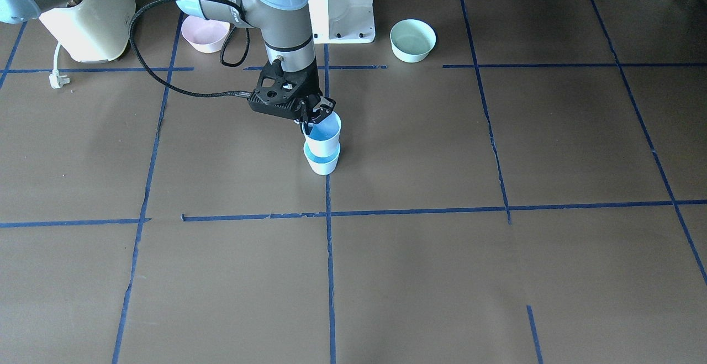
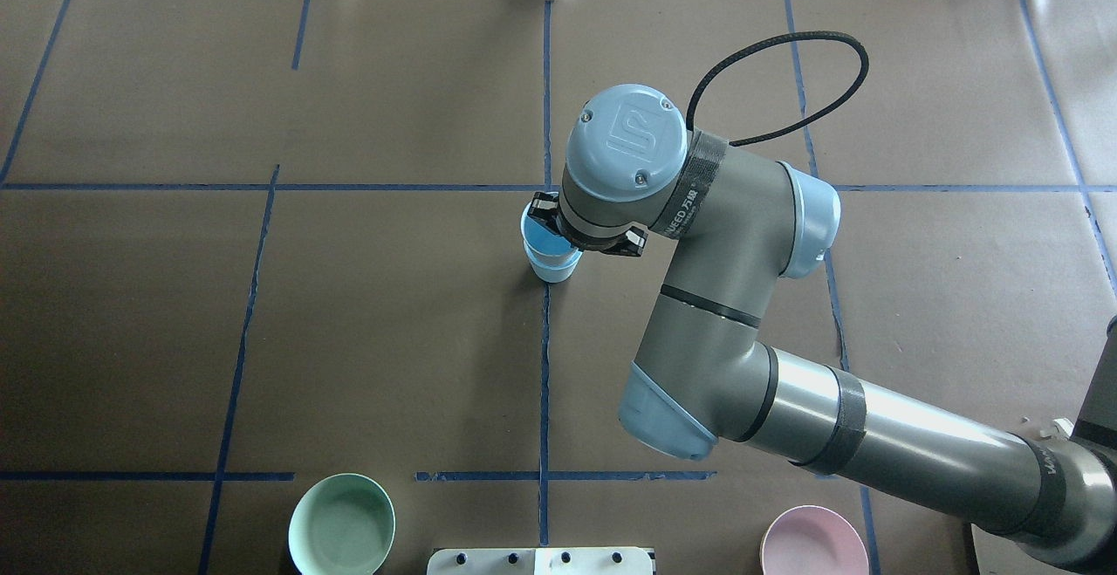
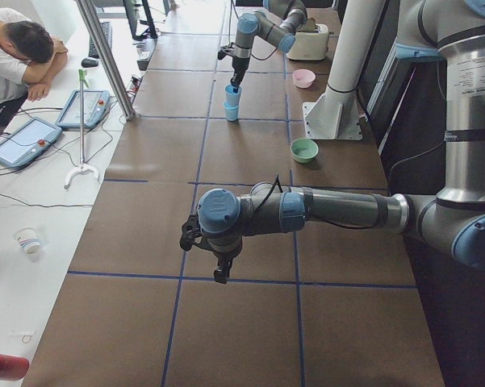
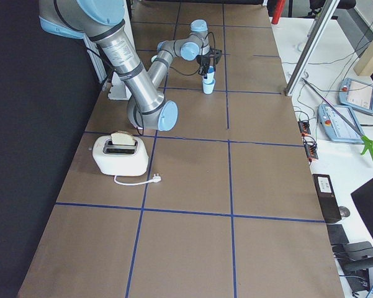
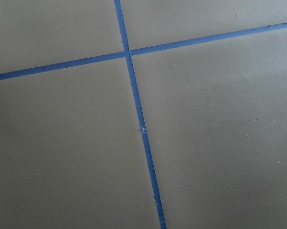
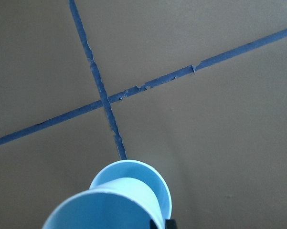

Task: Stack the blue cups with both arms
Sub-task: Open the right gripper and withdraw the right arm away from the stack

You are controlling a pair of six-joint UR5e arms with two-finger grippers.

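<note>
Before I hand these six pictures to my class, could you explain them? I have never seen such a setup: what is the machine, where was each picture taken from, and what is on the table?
The machine is a robot with a right arm and a left arm, each ending in a two-finger gripper. Four pictures come from fixed cameras: one across the table, one overhead, and one at each table end. The other two come from cameras on the wrists. The right gripper pinches the rim of the upper blue cup, which sits partly inside the lower blue cup. The left gripper hangs over bare table. Also on the table are a pink bowl, a mint-green bowl and a toaster.
</note>
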